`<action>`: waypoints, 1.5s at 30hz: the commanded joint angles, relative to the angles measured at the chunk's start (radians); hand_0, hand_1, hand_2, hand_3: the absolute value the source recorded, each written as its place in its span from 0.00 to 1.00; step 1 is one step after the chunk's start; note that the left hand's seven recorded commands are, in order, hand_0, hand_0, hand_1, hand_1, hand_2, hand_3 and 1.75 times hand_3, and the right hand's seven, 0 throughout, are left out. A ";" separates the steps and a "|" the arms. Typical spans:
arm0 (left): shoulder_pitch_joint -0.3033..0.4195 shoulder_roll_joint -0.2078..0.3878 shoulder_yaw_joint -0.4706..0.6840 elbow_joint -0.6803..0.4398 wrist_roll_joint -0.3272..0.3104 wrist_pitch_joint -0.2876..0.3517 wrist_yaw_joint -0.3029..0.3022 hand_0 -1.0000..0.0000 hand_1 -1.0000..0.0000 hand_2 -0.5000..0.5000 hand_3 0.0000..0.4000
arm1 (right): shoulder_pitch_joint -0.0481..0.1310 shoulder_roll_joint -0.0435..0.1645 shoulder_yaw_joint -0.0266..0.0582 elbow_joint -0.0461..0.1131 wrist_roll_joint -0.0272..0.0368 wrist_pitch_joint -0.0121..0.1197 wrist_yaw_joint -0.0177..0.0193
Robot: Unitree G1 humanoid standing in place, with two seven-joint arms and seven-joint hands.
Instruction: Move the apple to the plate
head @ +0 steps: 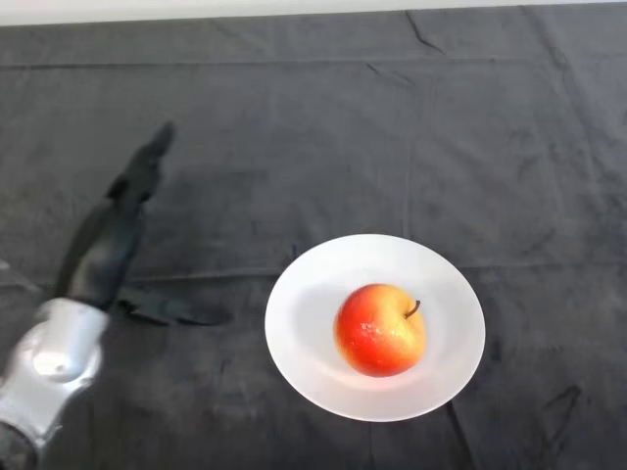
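Observation:
A red and yellow apple with a short dark stem lies tipped on the white plate, a little right of the plate's middle. My left hand hovers over the dark cloth well to the left of the plate, apart from it. Its fingers stretch straight toward the far side of the table and the thumb points right toward the plate. The hand is open and holds nothing.
A dark wrinkled cloth covers the whole table. A pale strip of the table's far edge shows along the top.

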 commanded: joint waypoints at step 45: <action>0.125 0.201 0.595 0.278 -0.399 -0.101 -0.261 1.00 1.00 0.50 0.00 | -0.010 -0.022 -0.0148 -0.001 0.0172 -0.004 0.0058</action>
